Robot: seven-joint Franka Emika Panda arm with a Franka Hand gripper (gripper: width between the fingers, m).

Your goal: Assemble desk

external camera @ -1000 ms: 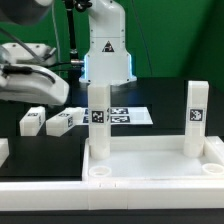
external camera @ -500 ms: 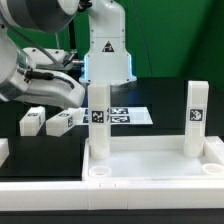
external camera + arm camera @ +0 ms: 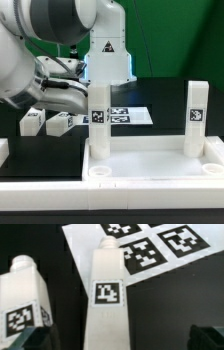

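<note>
Desk slab [image 3: 155, 165] unmoved; arm [image 3: 40, 55] swung lower over 2 loose legs [image 3: 62, 123]; tool [image 3: 115, 336] wide, empty.

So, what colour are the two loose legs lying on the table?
The legs are white, each with a black-and-white tag; clearest in the wrist view.

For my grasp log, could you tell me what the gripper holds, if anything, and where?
Nothing is held; the gripper hangs open over a loose leg.

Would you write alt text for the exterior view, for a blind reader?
A white desk slab fills the foreground, with two upright legs standing at its far corners. Behind, the robot arm reaches over two loose legs beside the marker board.
</note>
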